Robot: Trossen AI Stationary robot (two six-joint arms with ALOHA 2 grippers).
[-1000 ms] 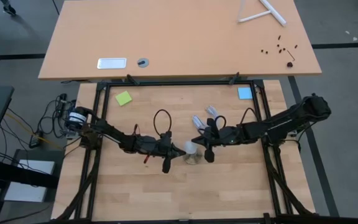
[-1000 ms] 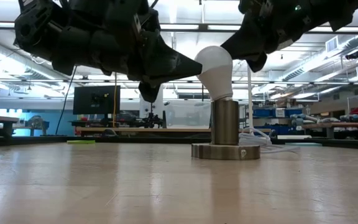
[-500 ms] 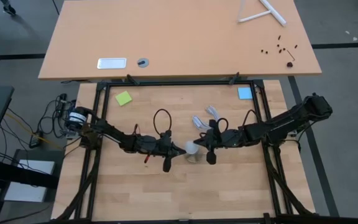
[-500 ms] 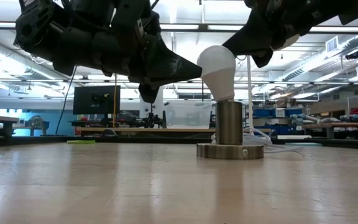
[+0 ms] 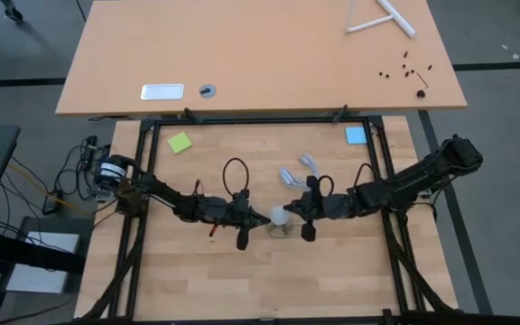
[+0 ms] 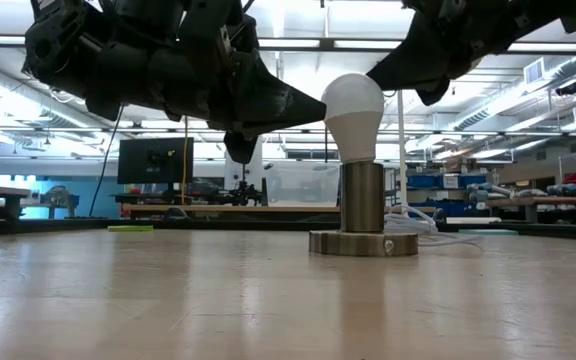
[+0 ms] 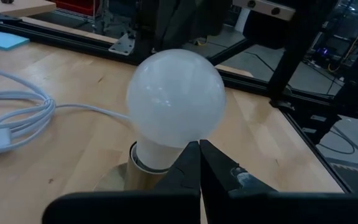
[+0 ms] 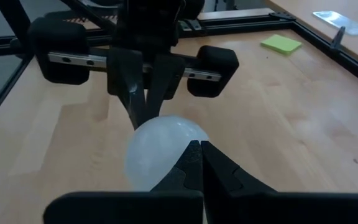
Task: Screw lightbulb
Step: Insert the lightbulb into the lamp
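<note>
Left gripper [image 5: 258, 217] is pinched fully shut with nothing between its fingers, tips right up against the left side of the bulb [image 5: 278, 216]. In the low view the closed tips [image 6: 313, 103] meet the bulb's [image 6: 354, 108] round flank, well above the tabletop. Left wrist view: closed fingers [image 7: 199, 163] pressed to the bulb's [image 7: 176, 98] lower curve.

The bulb sits upright in the socket [image 6: 363, 212], neck down inside the metal sleeve, globe standing clear on top. The socket's round base rests flat on the table [image 5: 332, 271], near the middle. A white cord [image 5: 298, 168] trails away from it toward the far rail.

Right gripper [image 5: 298, 213], also shut tight and holding nothing, hangs just beside the bulb's right side; in the low view its tips meet the globe's upper right edge. Right wrist view: closed fingers [image 8: 199, 163] against the bulb's [image 8: 160, 149] edge, left gripper [image 8: 143, 102] facing it.

Open wood all along the near edge. Far corners hold a green note [image 5: 180, 143] on the left and a blue note [image 5: 356, 135] on the right, both well apart from the arms. The black frame [image 5: 260, 118] rims the table.
</note>
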